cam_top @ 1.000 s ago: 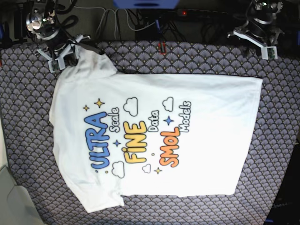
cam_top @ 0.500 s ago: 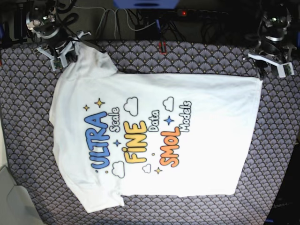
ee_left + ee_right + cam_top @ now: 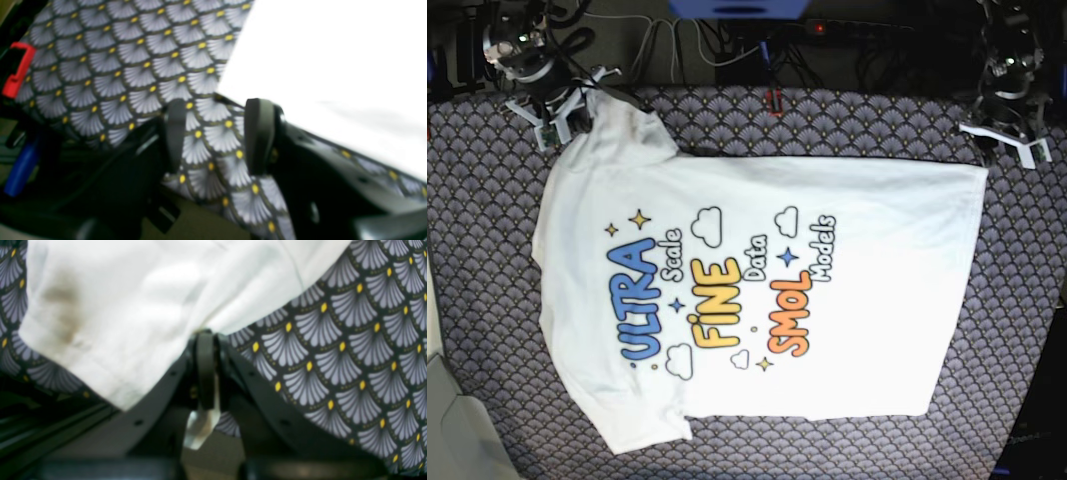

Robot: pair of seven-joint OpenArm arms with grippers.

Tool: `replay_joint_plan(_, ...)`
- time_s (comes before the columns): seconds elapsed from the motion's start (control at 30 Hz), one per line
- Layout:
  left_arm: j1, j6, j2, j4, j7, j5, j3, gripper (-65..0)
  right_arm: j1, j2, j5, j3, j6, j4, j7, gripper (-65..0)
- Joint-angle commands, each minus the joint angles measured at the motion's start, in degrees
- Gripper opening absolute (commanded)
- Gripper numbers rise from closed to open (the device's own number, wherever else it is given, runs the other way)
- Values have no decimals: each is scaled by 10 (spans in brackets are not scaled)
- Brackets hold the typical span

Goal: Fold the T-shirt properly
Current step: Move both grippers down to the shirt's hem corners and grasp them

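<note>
The white T-shirt [image 3: 757,290] lies flat and print-up on the patterned table cover, collar side to the left, hem to the right. My right gripper [image 3: 562,115] is at the far left, shut on the edge of the upper sleeve [image 3: 133,306], which is drawn up toward it. In the right wrist view the right gripper [image 3: 206,335] has its jaws together with white cloth at the tips. A brownish stain [image 3: 63,306] marks that sleeve. My left gripper [image 3: 1007,145] hovers at the far right by the upper hem corner. It is open and empty [image 3: 218,106], with the shirt's corner [image 3: 333,60] just beyond the fingertips.
The table cover [image 3: 827,120] has a grey fan pattern with yellow dots. Cables and a power strip [image 3: 727,45] run along the back edge. A red clip [image 3: 16,70] and a blue object [image 3: 20,166] sit off the cover's edge near the left gripper. A grey surface [image 3: 447,420] borders the lower left.
My left arm has swung right and down from the back edge to the shirt's upper hem corner. My right gripper has shifted slightly up, still at the sleeve.
</note>
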Motion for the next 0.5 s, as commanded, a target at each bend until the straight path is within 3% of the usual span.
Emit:
replay_joint_plan(0.0, -11, 0, -10, 0, -14, -1, -2, -366, -5, 3, -7, 1, 1, 3, -8, -650)
replay_joint_plan(0.47, -77, 0, -10, -64, -10, 0, 0, -366, -5, 4, -9, 2, 1, 3, -11, -650)
